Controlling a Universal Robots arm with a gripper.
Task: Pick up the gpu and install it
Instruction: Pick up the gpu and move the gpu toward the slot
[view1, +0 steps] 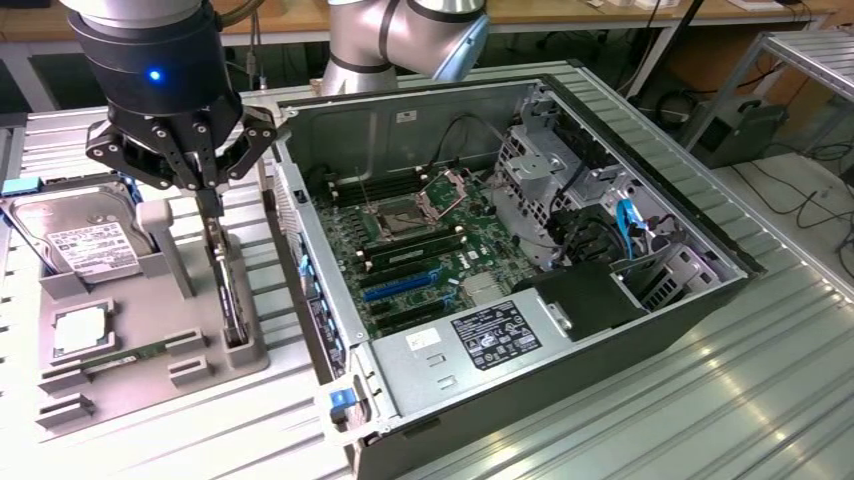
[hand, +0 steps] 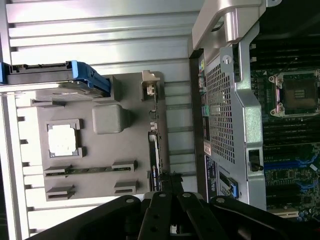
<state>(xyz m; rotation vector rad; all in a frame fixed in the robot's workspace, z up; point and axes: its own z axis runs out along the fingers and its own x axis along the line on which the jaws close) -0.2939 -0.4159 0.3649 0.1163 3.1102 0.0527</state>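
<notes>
Pinches the upper edge of a thin, flat, dark rectangular gpu (view1: 234, 295) in the narrow tips of a black, link-armed metal gripper (view1: 208, 200), closed down to little more than the board's thickness and gripping at the end farther from the exterior camera. Finds the gpu upright on its long edge in a narrow slot of a grey moulded plastic holder (view1: 200, 362), on the holder's side nearest a black-and-silver steel computer case (view1: 387, 125) lying open with its green motherboard (view1: 427, 250) exposed. Shares that holder with a silver boxy hard drive (view1: 83, 240), a small square silver processor (view1: 80, 330) and a narrow green memory stick (view1: 140, 352), all well apart from the gripper. Presents, seen edge-on in the wrist view, as a slim dark strip with a few pale specks and a blue fleck along it; leaves the bracket end too indistinct to pick out. Looks light and stiff, by its thinness, yet probably fragile, with little tolerance for bending or knocks against the case wall. Seems best held on bare board edge, clear of components and of the lower connector edge hidden in the slot. Risks, with smooth laminate under narrow tips and a hold off toward one end, tipping or slipping in the grasp
</notes>
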